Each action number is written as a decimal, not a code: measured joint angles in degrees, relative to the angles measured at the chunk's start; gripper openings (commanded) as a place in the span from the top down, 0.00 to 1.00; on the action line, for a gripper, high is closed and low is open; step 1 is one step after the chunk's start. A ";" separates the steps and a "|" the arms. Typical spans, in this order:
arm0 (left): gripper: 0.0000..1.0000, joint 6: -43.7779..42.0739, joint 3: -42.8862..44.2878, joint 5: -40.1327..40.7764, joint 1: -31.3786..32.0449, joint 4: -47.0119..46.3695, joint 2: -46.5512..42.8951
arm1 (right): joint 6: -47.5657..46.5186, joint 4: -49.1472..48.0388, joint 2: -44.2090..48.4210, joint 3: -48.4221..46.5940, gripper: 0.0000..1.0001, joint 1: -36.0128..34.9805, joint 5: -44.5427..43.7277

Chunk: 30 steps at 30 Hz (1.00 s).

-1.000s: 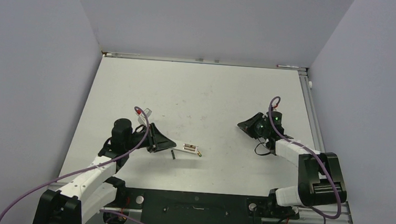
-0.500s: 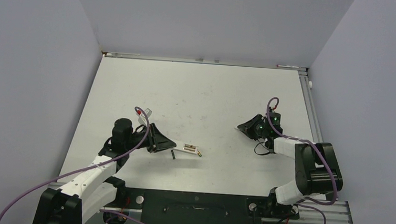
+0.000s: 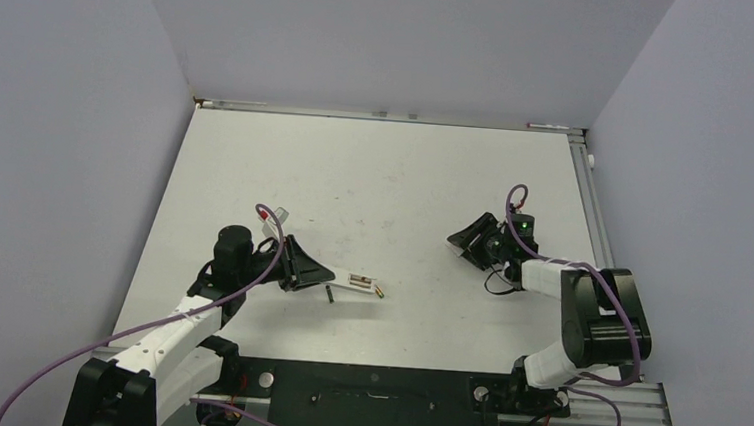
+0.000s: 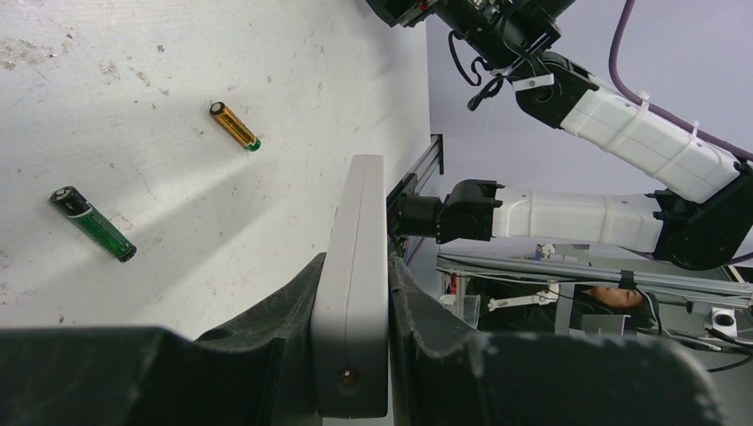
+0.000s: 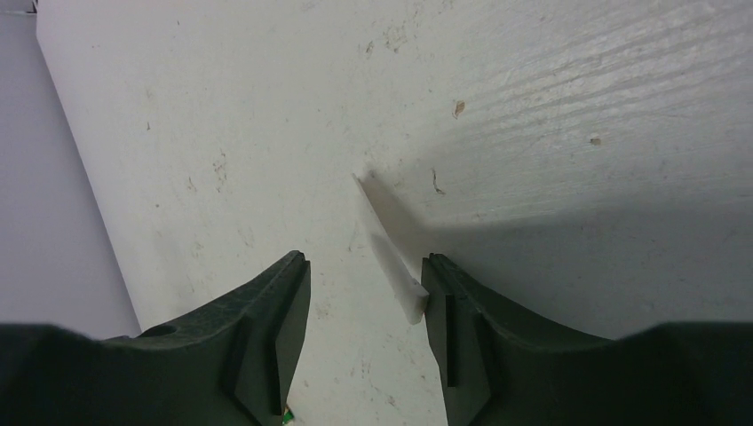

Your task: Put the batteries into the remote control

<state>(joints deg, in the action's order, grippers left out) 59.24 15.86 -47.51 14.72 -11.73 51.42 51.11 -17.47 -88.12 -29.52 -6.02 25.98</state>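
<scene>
Left hand (image 4: 355, 293) grips the remote (image 4: 358, 204); green battery (image 4: 92, 223) and gold battery (image 4: 234, 125) lie nearby. Right hand (image 5: 364, 266) gapes open.

My right gripper (image 5: 366, 266) hangs low over the scuffed white table (image 5: 222, 106), dark jaws spread apart. Between them I see a thin white sliver (image 5: 395, 271), angled, its near end against the finger on the picture's right.

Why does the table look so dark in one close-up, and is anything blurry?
Right wrist view: the right pincer throws a broad shadow over the table, lower right. Left wrist view: batteries sharp, soft shadow beside the remote. Top view: even light, faint shadows.
</scene>
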 measured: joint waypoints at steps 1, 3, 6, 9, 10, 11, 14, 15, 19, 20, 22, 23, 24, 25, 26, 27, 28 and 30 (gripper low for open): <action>1.00 0.00 0.00 0.07 -0.11 0.22 0.00 | -0.57 0.90 0.44 -0.17 0.49 0.00 -0.28; 1.00 -0.02 0.00 0.39 -0.31 0.63 -0.09 | -1.77 3.17 1.55 -0.44 0.49 0.00 -1.33; 1.00 -0.02 0.00 0.63 -0.48 1.40 -0.35 | -3.80 7.37 3.91 -0.83 0.48 0.00 -3.52; 1.00 -0.04 0.00 0.83 -0.63 2.10 -0.48 | -5.38 10.93 6.40 -1.18 0.47 0.00 -5.42; 1.00 -0.04 0.00 0.85 -0.63 2.29 -0.57 | -5.88 12.11 7.37 -1.31 0.47 0.00 -5.95; 1.00 -0.04 0.00 0.87 -0.63 2.51 -0.72 | -6.43 13.20 8.37 -1.44 0.46 0.00 -6.47; 1.00 -0.17 0.00 0.98 -0.68 3.30 -1.51 | -8.04 16.61 11.41 -2.16 0.46 0.00 -7.78; 1.00 -0.26 0.00 1.09 -0.70 3.65 -1.84 | -8.74 17.97 12.74 -2.51 0.46 -0.09 -8.20; 1.00 -1.07 0.00 2.08 -1.03 5.62 -2.91 | -11.17 22.29 16.65 -4.13 0.47 -1.84 -9.86; 1.00 -1.31 0.02 2.29 -1.05 6.03 -2.99 | -11.72 23.21 17.42 -4.63 0.48 -2.84 -10.34; 1.00 -1.84 0.31 2.84 -1.11 7.72 -3.10 | -12.74 25.20 18.51 -5.90 0.48 -5.57 -11.47; 1.00 -2.29 0.72 3.19 -1.20 8.85 -3.13 | -13.18 26.05 18.95 -6.56 0.49 -7.15 -12.11; 1.00 -2.86 1.22 3.61 -1.29 10.01 -3.15 | -13.55 26.95 19.28 -7.23 0.50 -8.72 -12.74; 1.00 -3.39 1.88 4.09 -1.42 11.47 -3.28 | -13.92 27.80 19.50 -7.93 0.50 -10.29 -13.35; 1.00 -4.17 2.67 4.68 -1.51 13.11 -3.45 | -14.27 28.59 19.69 -8.63 0.51 -11.76 -13.90; 1.00 -4.94 3.63 5.44 -1.60 14.84 -3.67 | -14.56 29.22 19.80 -9.38 0.52 -13.16 -14.36; 1.00 -5.86 4.55 6.23 -1.68 16.50 -4.00 | -14.73 29.86 19.89 -10.14 0.52 -14.69 -14.80; 1.00 -7.72 6.49 8.24 -1.90 19.93 -4.92 | -14.93 30.51 20.09 -11.10 0.53 -16.96 -15.45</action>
<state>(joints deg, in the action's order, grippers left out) 51.53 22.35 -39.27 12.82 8.21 46.50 36.18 13.04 -68.03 -40.62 -22.98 10.52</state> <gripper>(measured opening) 0.218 0.483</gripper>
